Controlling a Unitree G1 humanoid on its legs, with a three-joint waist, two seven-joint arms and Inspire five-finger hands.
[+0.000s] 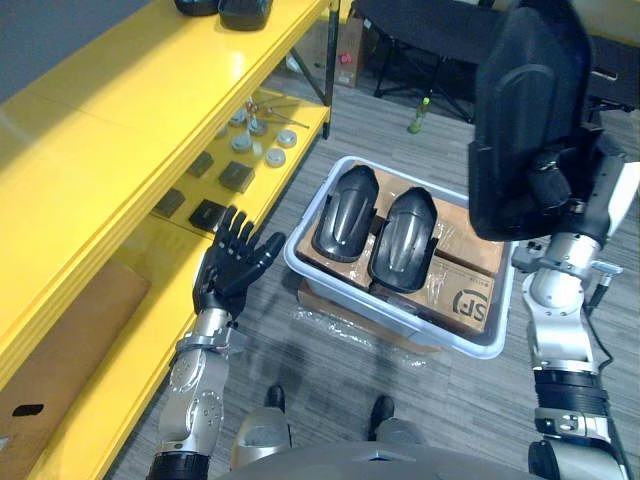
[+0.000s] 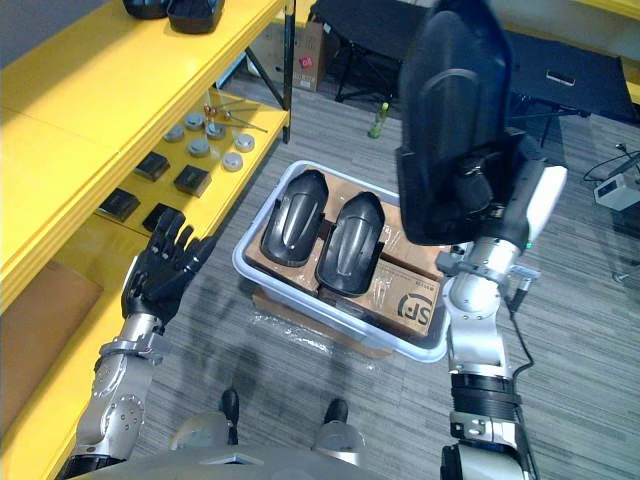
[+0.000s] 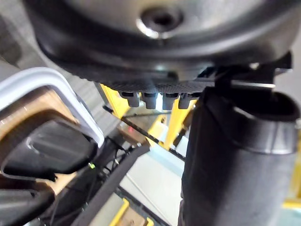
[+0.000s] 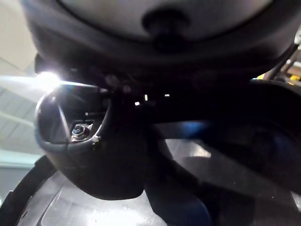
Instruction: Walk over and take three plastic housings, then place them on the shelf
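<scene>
— Where are we finding the task's piece?

— We are seeing a black plastic housing [image 1: 525, 100] being held up high on the right, above the right end of the white bin [image 1: 400, 322]. The right hand [image 1: 548, 172] is gripping it near its lower edge, with its fingers curled onto the shell. In the right wrist view the dark shell is sitting close against the thumb.

— And the other ones?

— Two more housings [image 1: 345, 212] are lying side by side in the left half of the bin, rounded backs up. They are resting on a cardboard box [image 1: 465, 290] that is lining the bin.

— Are we reading any writing?

— We are making out a dark printed mark on the near right part of that cardboard, and we are leaving it unread.

— What is the other hand doing?

— The left hand [image 1: 232, 262] is hovering with its fingers spread and straight, holding nothing. It is between the bin's left edge and the yellow shelf [image 1: 130, 110], close to the lower board.

— What is the shelf carrying?

— On the lower board, small flat black blocks [image 1: 237, 177] are lying near us, with round silver caps [image 1: 275, 157] farther along. A brown cardboard sheet [image 1: 70, 330] is lying on that board at the near left. At the far end of the top board, two dark pieces [image 1: 245, 12] are being cut off by the edge, so we cannot tell what they are. On the floor beyond the bin, a green bottle [image 1: 417, 117] is standing.
</scene>
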